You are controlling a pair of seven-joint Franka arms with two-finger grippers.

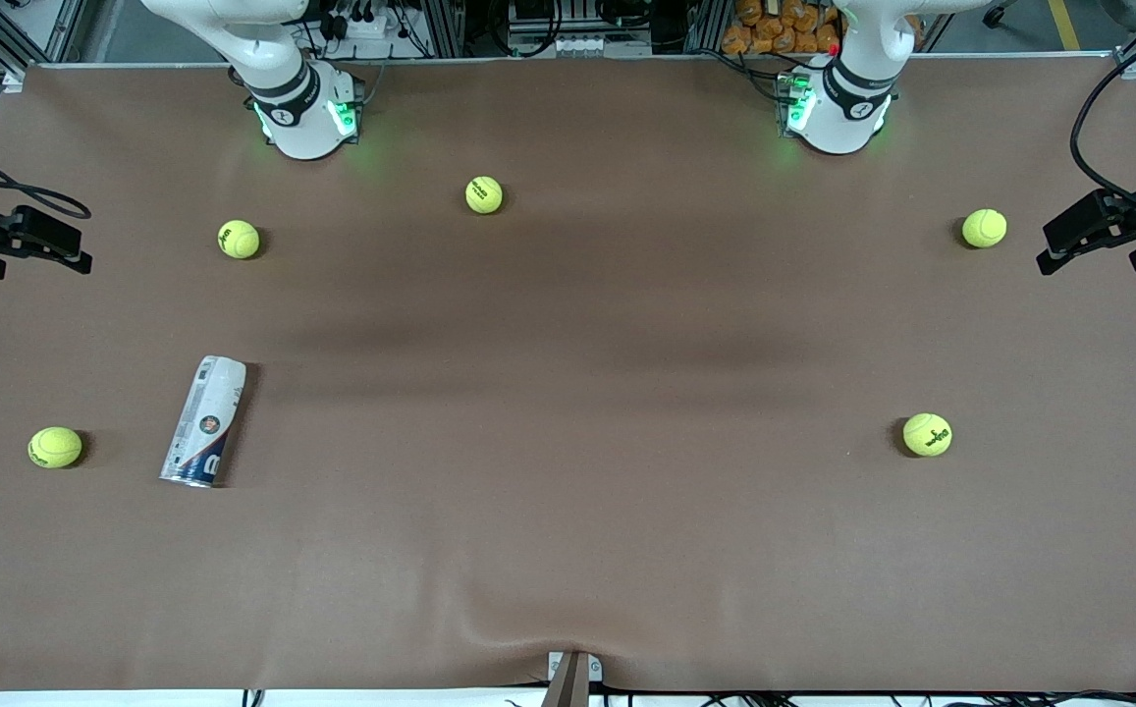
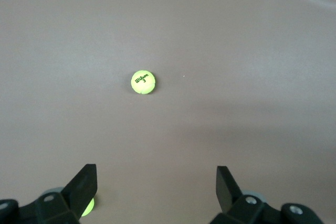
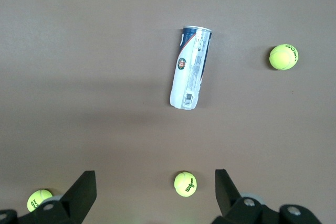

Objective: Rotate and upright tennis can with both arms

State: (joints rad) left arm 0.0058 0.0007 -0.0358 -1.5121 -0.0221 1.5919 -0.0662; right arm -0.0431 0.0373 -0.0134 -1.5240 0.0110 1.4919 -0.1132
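Brown table holds the tennis can lying flat, rim toward the camera; both grippers spread, empty.

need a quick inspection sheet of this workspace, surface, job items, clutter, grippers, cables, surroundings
surface: brown table cover, a ripple at the edge nearest the front camera.
job's things: tennis can lies on its side toward the right arm's end, silver rim end nearest the front camera, untouched.
clutter: five tennis balls; one beside the can, one farther from the front camera than the can, one between the bases, two toward the left arm's end.
grippers: left gripper open, empty, waiting at the left arm's end; right gripper open, empty, waiting at the right arm's end.
cables: black cables loop to the left wrist.
surroundings: frames, wiring and orange items past the bases.
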